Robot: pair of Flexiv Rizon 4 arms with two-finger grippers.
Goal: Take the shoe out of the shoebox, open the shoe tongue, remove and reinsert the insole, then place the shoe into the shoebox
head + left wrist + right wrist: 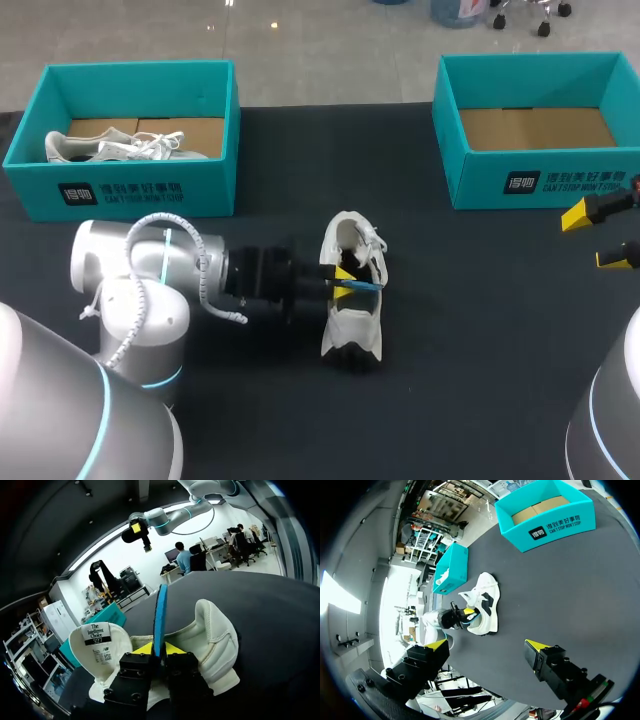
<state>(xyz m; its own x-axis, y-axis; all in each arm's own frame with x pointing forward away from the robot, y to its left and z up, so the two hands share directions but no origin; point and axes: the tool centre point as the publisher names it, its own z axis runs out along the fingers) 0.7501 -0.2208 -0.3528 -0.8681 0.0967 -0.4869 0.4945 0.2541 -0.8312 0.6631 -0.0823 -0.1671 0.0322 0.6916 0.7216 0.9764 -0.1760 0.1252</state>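
While my left gripper (pixel 159 648) is closed on the blue insole (pixel 160 611), both yellow tips press its faces from either side, and the insole stands on edge, sticking out ahead of the fingers from the mouth of the white shoe (pixel 216 639). That shoe rests on the dark table (pixel 480 350), out of either box, right under and around the gripper. Its labelled tongue (pixel 96 639) is folded back to one side of the fingers and the padded heel collar lies on the other. My right gripper (pixel 485 645) hangs above the table well apart from the shoe, fingers spread wide with nothing between them. One teal shoebox (pixel 540 125), showing only its cardboard floor, stands near and ahead of it. A second teal shoebox (pixel 125 190) holding another white shoe (pixel 110 148) sits off beside my left arm.
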